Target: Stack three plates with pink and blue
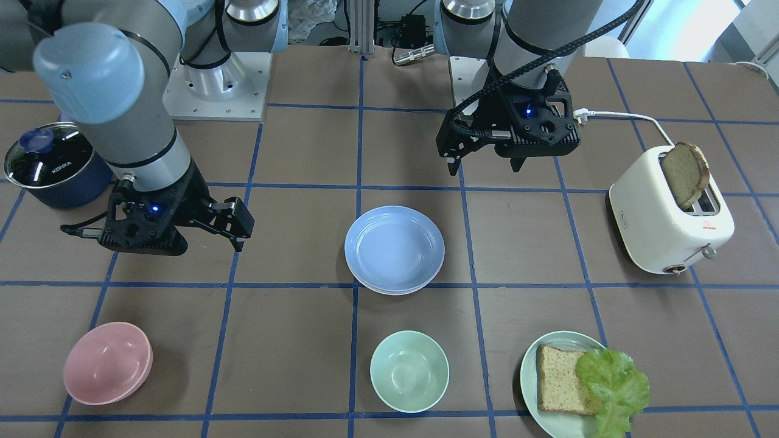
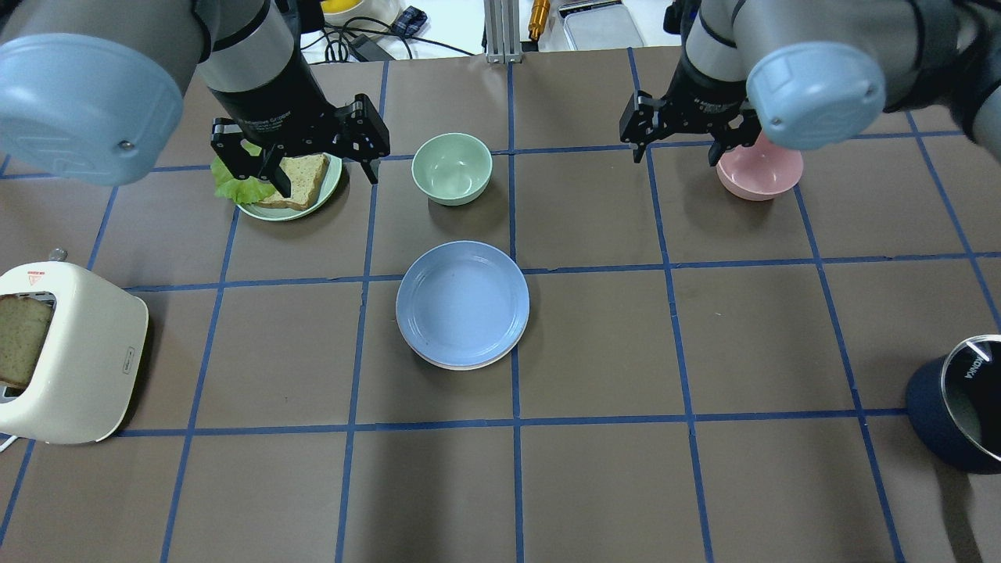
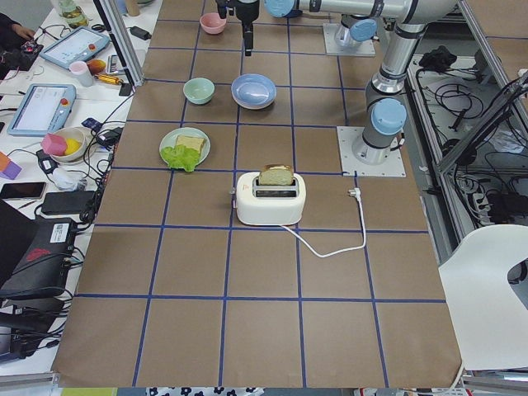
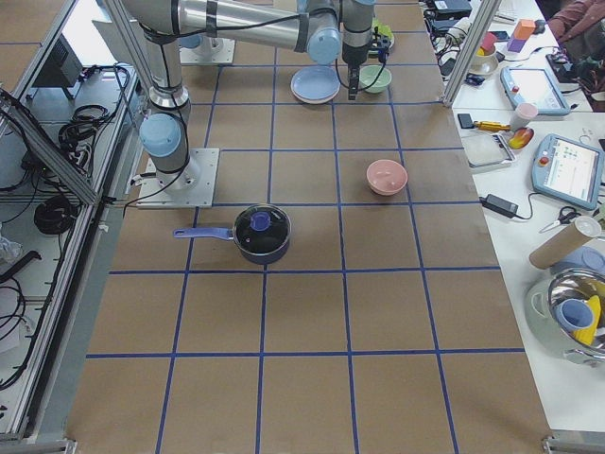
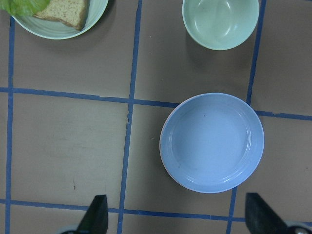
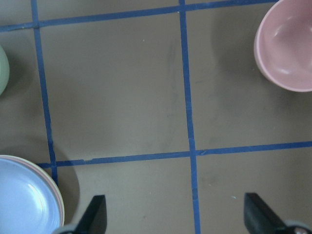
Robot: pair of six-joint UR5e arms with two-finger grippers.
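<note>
The light blue plate (image 1: 394, 248) lies on top of a stack at the table's centre (image 2: 461, 301). A pale pink rim (image 6: 59, 200) shows under it; I cannot make out the cream-white plate apart from it. My left gripper (image 2: 328, 173) is open and empty, raised over the table's middle near the blue plate; its wrist view looks down on the blue plate (image 5: 212, 141) between the open fingertips (image 5: 97, 217). My right gripper (image 2: 676, 152) is open and empty, raised beside the pink bowl, right of the stack (image 1: 201, 243).
A pink bowl (image 2: 758, 170) and a mint green bowl (image 2: 452, 168) stand beyond the stack. A mint plate (image 2: 301, 213) holds bread and lettuce. A white toaster (image 2: 70, 352) with a slice stands at the left edge, a dark blue lidded pot (image 2: 958, 403) at the right edge.
</note>
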